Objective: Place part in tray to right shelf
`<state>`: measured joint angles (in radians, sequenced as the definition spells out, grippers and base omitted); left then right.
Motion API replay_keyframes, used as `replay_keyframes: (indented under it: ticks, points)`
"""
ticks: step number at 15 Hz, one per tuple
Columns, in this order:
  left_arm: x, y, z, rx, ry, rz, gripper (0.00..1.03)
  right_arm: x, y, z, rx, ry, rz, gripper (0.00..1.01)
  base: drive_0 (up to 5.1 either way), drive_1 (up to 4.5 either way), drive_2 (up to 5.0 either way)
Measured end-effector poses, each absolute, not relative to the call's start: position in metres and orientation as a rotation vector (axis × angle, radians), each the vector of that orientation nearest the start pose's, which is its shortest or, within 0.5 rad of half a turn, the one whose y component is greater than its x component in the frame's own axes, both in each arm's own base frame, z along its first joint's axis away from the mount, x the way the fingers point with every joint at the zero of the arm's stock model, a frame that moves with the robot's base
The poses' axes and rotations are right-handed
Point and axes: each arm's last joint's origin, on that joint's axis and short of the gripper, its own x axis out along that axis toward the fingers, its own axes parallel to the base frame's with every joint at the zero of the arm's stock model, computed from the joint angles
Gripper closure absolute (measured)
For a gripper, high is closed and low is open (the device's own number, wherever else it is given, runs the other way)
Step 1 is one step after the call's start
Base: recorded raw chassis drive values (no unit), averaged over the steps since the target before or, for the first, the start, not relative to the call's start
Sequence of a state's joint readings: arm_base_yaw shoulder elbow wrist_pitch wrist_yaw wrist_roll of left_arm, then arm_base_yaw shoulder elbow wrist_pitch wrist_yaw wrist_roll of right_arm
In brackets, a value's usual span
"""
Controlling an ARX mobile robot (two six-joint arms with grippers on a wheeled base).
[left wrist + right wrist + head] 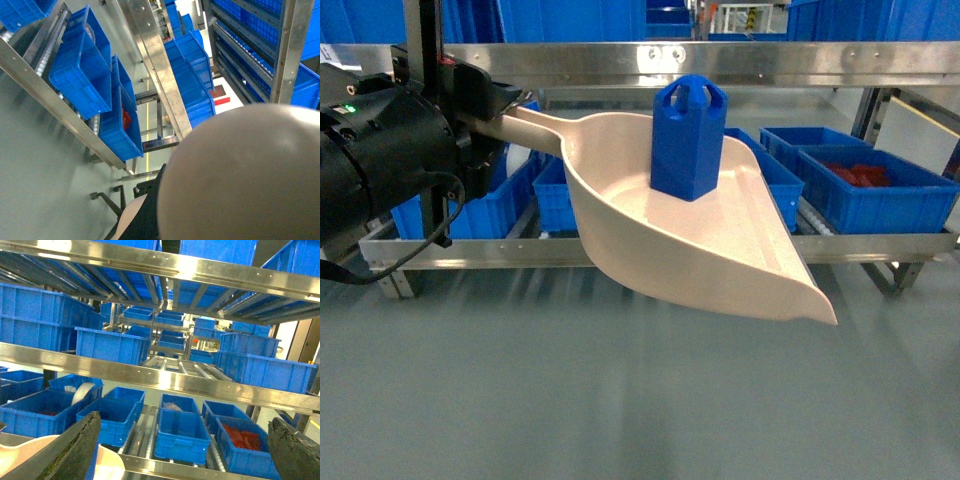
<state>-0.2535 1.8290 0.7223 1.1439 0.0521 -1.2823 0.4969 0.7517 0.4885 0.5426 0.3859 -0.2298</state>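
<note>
In the head view, the left claw (pixel 485 112) is closed on the handle of the tray (pixel 720 255) and holds it in the air, in front of the right shelf (pixel 650 62). The part (pixel 688 138) stands upright in the deep end of the tray, near the handle, and its two loops point up. The flat lip of the tray points away from the handle, out over the open floor in front of the shelf. Behind the tray, blue crates (pixel 875 190) sit on the lowest level.

In the left wrist view, the rounded underside of the tray fills the lower right; the shelf rails and crates run slanted beside it. The fingers are hidden here.

In the right wrist view, the right claw (pixel 185 450) is wide open with nothing between its two dark fingers (pixel 80 450). It faces the shelf levels and their crates.

I judge the step in hand is carrying the loaded tray to the shelf. The next move calls for keeping the tray level so that the part does not tip, and for finding a free place on the rollers between the crates.
</note>
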Motion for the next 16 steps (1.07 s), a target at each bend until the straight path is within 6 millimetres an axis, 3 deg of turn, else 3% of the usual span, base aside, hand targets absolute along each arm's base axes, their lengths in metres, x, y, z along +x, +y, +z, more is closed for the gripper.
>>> replay_keyframes:
  ticks: [16]
  points:
    - [0.3353,-0.0902,0.1705,-1.275,0.168,-0.294,0.89,0.1548,0.0716,0.3041,-0.109,-0.264,0.081,0.03,0.0,0.00,0.0]
